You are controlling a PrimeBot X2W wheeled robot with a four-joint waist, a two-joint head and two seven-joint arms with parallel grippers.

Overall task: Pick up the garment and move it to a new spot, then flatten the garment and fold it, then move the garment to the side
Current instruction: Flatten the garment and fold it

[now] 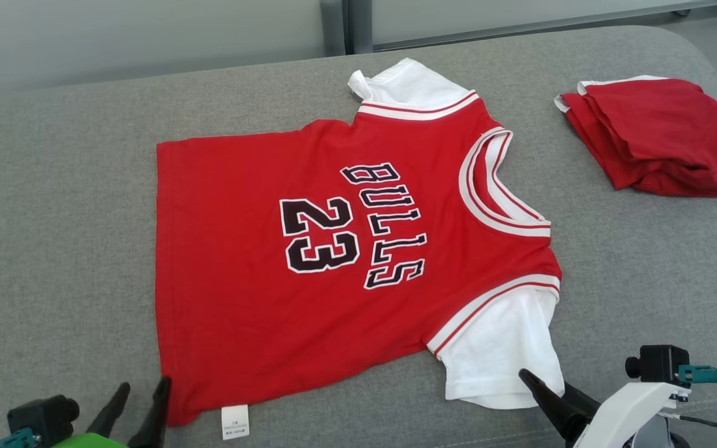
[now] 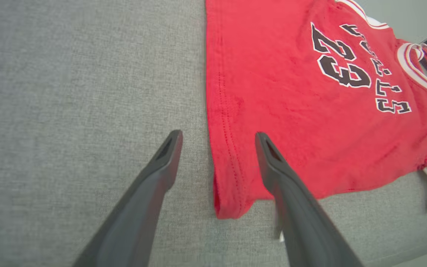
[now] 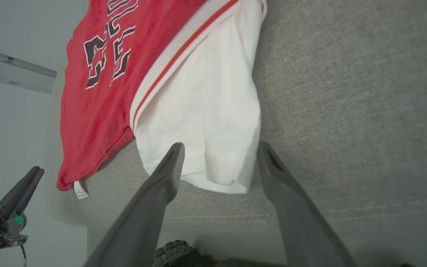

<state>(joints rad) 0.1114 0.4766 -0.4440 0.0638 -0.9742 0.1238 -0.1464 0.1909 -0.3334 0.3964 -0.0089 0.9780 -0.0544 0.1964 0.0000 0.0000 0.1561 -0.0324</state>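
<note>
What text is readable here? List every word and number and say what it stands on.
"BULLS": black lettering on the red jersey.
"23": black number beside that word, on the same jersey.
White tag at the jersey's hem: print too small to read.
Folded red garment: no text showing.

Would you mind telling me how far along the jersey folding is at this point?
Done: the jersey lies spread flat, print up, on the grey surface. In hand: the left gripper stands jaws open at the hem corner, the right gripper jaws open at the near white sleeve; neither holds cloth. Left: folding it and moving it aside, perhaps beside the folded red garment.
</note>
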